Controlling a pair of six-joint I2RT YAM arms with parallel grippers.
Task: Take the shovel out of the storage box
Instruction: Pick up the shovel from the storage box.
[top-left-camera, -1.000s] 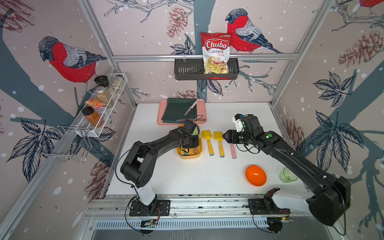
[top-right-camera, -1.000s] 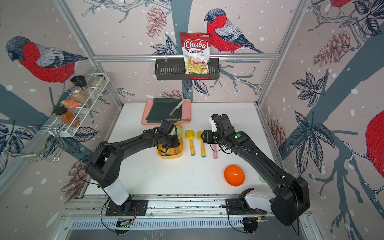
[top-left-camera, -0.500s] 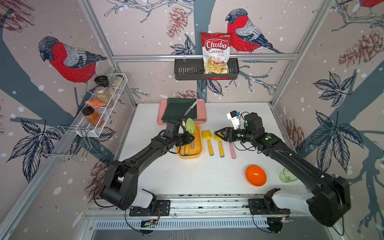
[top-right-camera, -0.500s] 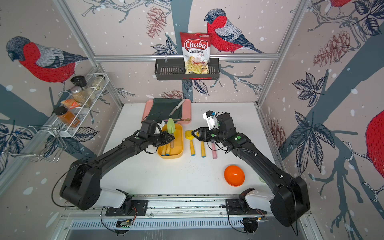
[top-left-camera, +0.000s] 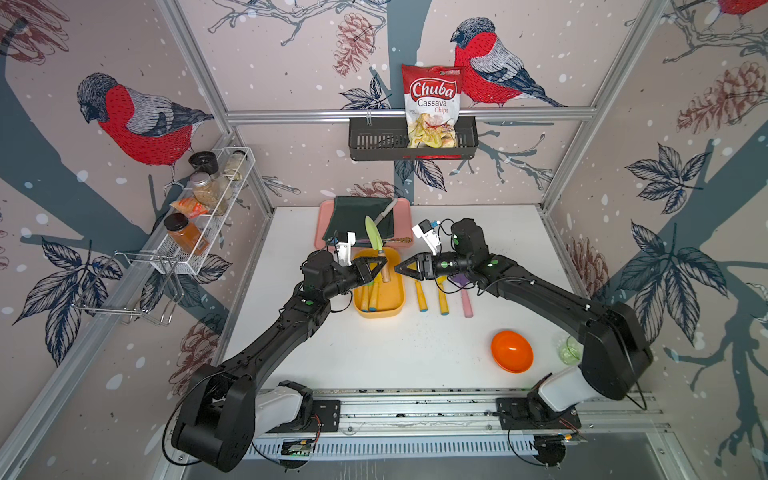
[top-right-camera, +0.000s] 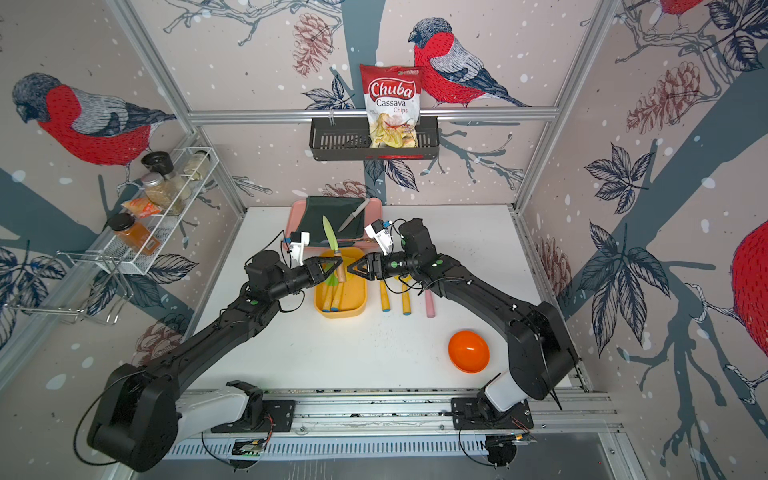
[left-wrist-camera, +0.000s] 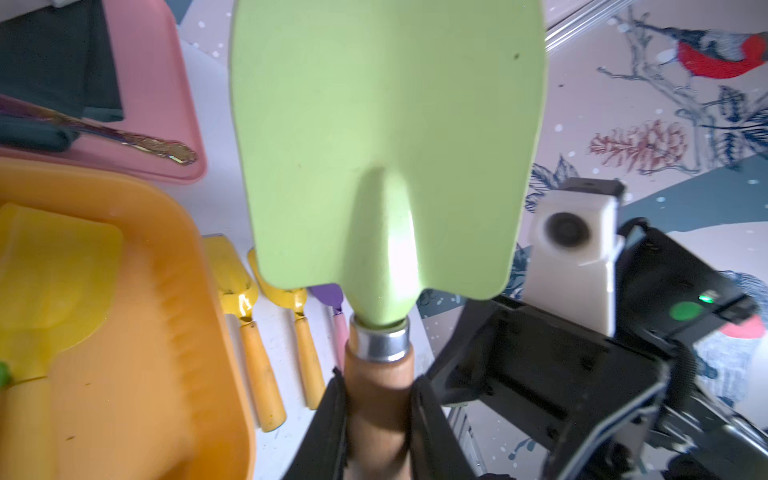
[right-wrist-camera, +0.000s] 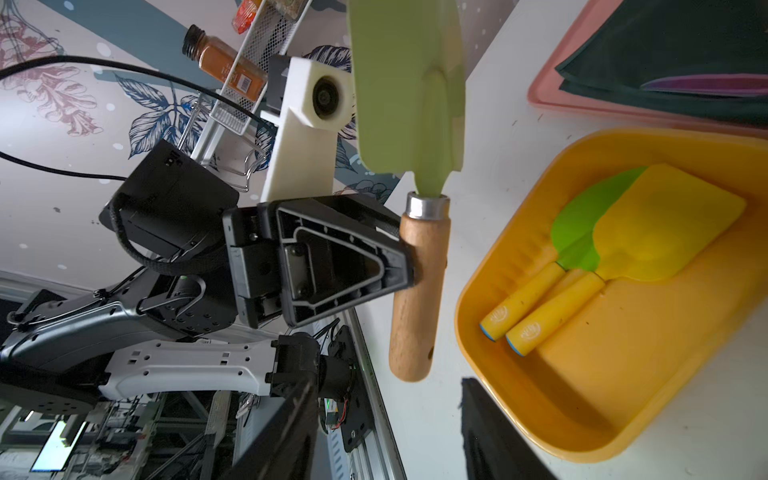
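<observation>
A light green shovel (top-left-camera: 371, 232) with a wooden handle (right-wrist-camera: 419, 291) hangs blade-up over the far end of the yellow-orange storage box (top-left-camera: 380, 313). My left gripper (top-left-camera: 382, 266) is shut on the handle just below the metal collar, as the left wrist view (left-wrist-camera: 380, 399) shows. Facing it from the right, my right gripper (top-left-camera: 399, 269) is open, its tips just short of the handle, which hangs a little ahead of the two fingers in the right wrist view (right-wrist-camera: 388, 399). A green-bladed shovel (right-wrist-camera: 582, 232) and a yellow-bladed one (right-wrist-camera: 665, 224) lie in the box (right-wrist-camera: 623, 353).
Two yellow shovels (top-left-camera: 422, 291) (top-left-camera: 442, 297) and a pink-handled one (top-left-camera: 466, 299) lie on the table right of the box. A pink tray (top-left-camera: 322, 224) with a dark cloth and knife sits behind. An orange bowl (top-left-camera: 512, 351) and a green cup (top-left-camera: 567, 351) stand front right.
My left gripper rose out of the box with the green shovel. The right gripper turned and moved left toward the handle, and its jaws narrowed a little.
</observation>
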